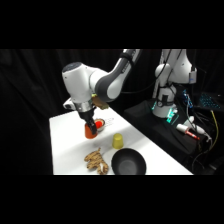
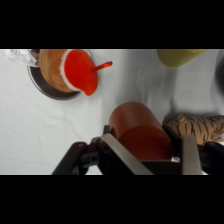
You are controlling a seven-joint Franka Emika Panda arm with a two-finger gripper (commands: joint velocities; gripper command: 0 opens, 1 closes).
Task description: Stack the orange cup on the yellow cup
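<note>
The yellow cup (image 2: pixel 181 56) is cut off by the wrist view's top edge.

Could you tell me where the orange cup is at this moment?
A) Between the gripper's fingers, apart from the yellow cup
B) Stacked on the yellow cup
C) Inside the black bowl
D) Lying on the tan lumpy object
A: the orange cup sits between the fingers of the gripper, as the wrist view shows, while the yellow cup stands apart from it on the table, nearer the black bowl.
</note>
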